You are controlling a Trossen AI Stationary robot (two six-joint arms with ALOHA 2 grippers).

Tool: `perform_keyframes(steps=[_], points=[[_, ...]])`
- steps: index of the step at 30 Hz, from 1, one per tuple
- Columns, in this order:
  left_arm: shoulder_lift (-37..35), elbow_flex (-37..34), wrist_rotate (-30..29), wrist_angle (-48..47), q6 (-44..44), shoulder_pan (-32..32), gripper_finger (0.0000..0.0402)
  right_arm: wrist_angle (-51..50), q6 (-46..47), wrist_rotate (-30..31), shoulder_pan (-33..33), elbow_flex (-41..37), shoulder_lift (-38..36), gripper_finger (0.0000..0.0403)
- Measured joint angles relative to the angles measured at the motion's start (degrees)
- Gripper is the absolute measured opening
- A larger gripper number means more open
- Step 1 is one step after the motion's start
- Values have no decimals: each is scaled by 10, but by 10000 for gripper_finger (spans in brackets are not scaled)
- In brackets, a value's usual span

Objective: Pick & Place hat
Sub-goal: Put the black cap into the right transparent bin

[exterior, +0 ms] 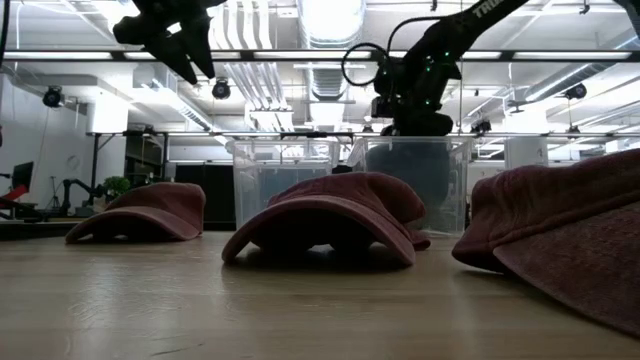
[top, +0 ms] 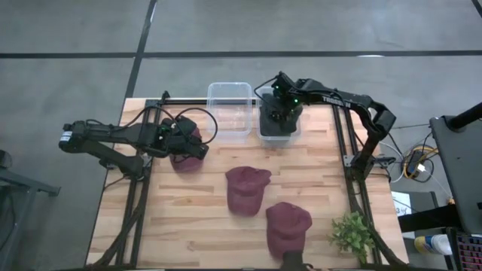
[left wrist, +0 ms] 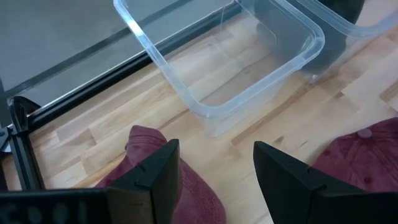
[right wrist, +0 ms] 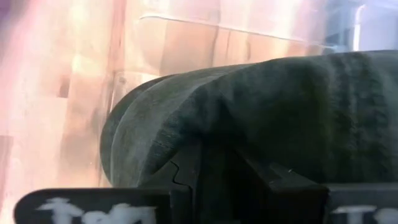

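Note:
Three maroon hats lie crown-up on the wooden table: one at the left (top: pixel 187 159) (exterior: pixel 150 210), one in the middle (top: pixel 247 188) (exterior: pixel 330 215), and one near the front edge (top: pixel 286 226). My left gripper (top: pixel 190 140) (left wrist: pixel 216 168) hovers open well above the left hat (left wrist: pixel 140 140), touching nothing. My right gripper (top: pixel 280 114) (exterior: pixel 412 125) reaches down into the right clear bin (top: pixel 295 134), shut on a dark grey hat (right wrist: pixel 280 112) (exterior: pixel 415 180). The left clear bin (top: pixel 230 109) (left wrist: pixel 249 56) holds nothing. My right gripper pinches the dark grey hat between its two fingers, at a fold of the cloth (right wrist: pixel 205 146) right by the fingertips. It comes from above, pointing down into the right bin. The hat hangs below the fingers inside the bin walls (exterior: pixel 455 180); whether it rests on the bin floor I cannot tell.
The two clear bins stand side by side at the table's far edge. A small green plant (top: pixel 352 235) sits at the near right corner. Black frame rails (top: pixel 139 188) run along both table sides. Bare wood lies between the hats and the bins.

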Motion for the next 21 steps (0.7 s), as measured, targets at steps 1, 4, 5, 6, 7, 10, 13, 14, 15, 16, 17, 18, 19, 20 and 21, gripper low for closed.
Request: perform_keyframes(steps=[1, 4, 5, 6, 7, 10, 13, 14, 15, 16, 17, 18, 19, 20, 21], points=[[0, 0, 0, 0, 0, 0, 197, -1, 1, 0, 0, 0, 2, 68], [0, 0, 0, 0, 0, 0, 197, -4, 1, -1, 0, 0, 9, 64], [0, 0, 0, 0, 0, 0, 197, -5, 1, -1, 0, 0, 10, 63], [0, 0, 0, 0, 0, 0, 197, -5, 1, 0, 0, 0, 9, 63], [0, 0, -1, 1, 0, 0, 197, -5, 1, 0, 0, 0, 7, 63], [0, 0, -2, 1, 0, 0, 197, -10, 4, 0, 1, -2, -10, 63], [0, 0, -2, 3, 0, 0, 197, -9, 7, 1, 1, -2, -36, 62], [0, 0, -2, 4, 0, 0, 197, -9, 8, 1, 1, -2, -44, 61], [0, 0, -2, 5, 0, 0, 197, -9, 9, 1, 1, -2, -53, 61], [0, 0, -2, 5, 0, 0, 197, -9, 10, 1, 2, -2, -63, 61], [0, 0, -2, 6, 0, 0, 197, -9, 11, 1, 2, -2, -73, 61], [0, 0, -2, 7, 0, 0, 197, -9, 15, 1, 2, -2, -84, 61], [0, 0, -2, 8, 0, 0, 197, -9, 19, 2, 2, -2, -94, 61], [0, 0, -2, 8, 0, 0, 197, -10, 23, 2, 2, -2, -105, 61], [0, 0, -2, 10, 0, 0, 197, -13, 30, 6, 3, -2, -115, 60]])
